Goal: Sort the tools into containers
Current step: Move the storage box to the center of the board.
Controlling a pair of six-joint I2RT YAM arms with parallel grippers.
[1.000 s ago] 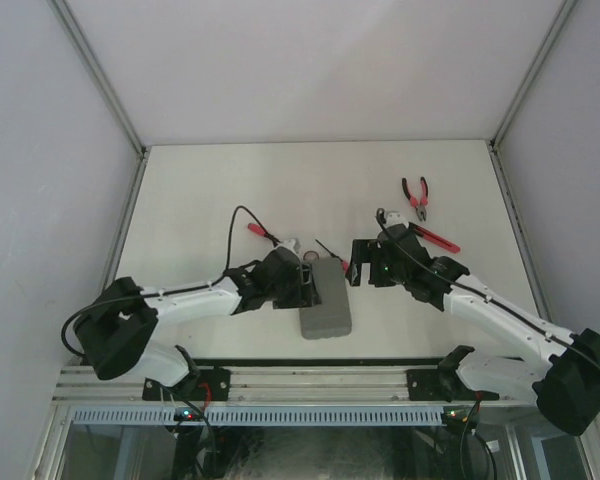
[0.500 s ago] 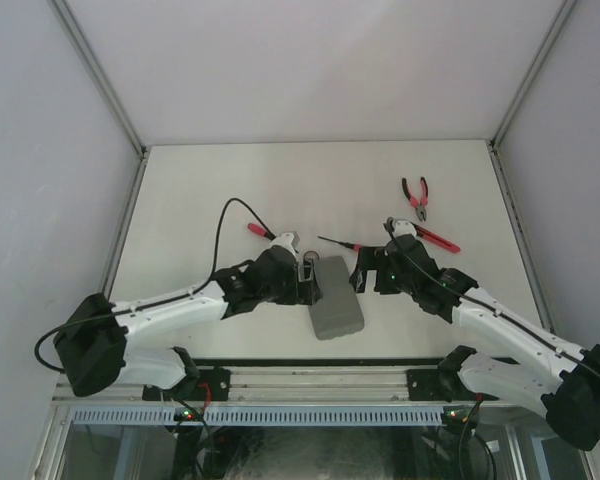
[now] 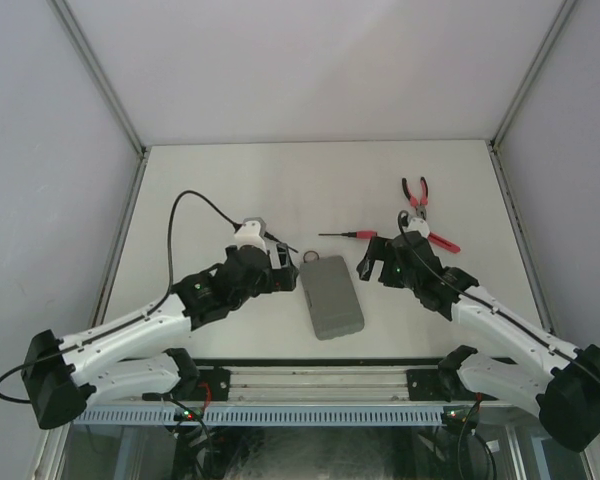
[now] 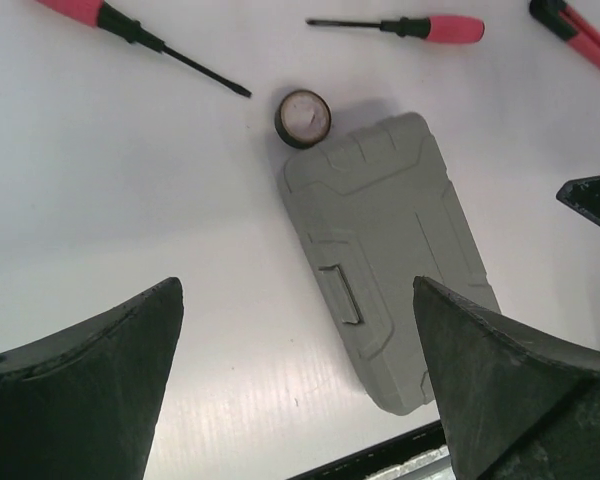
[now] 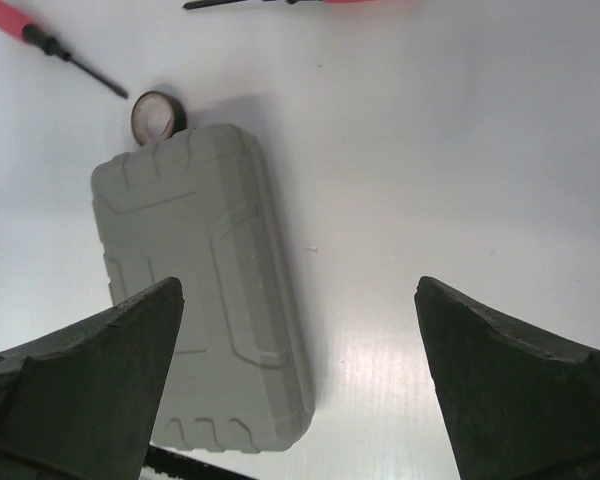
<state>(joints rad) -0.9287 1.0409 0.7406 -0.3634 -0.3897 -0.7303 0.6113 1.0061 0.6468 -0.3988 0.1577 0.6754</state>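
The closed grey case (image 3: 331,295) lies flat near the table's front, its latch (image 4: 342,295) facing left. A black ring (image 3: 311,258) touches its far left corner. Behind it lies a small red-handled screwdriver (image 3: 352,234). A second red-handled screwdriver (image 4: 130,35) shows in the left wrist view, left of the ring. Red-handled pliers (image 3: 416,193) and a slim red stick tool (image 3: 442,241) lie at the far right. My left gripper (image 3: 283,277) hangs open just left of the case, holding nothing. Right of the case, my right gripper (image 3: 373,263) is open and empty too.
White walls with metal corner posts (image 3: 100,75) close in the table on three sides. A black cable (image 3: 195,205) loops from the left wrist over the table's left part. The metal rail (image 3: 310,375) with both arm bases runs along the front edge.
Both grippers have drawn back from the case's sides and the left one has lifted, with their jaws spreading wider. The case has turned slightly and lies free. The ring and small screwdriver are now uncovered.
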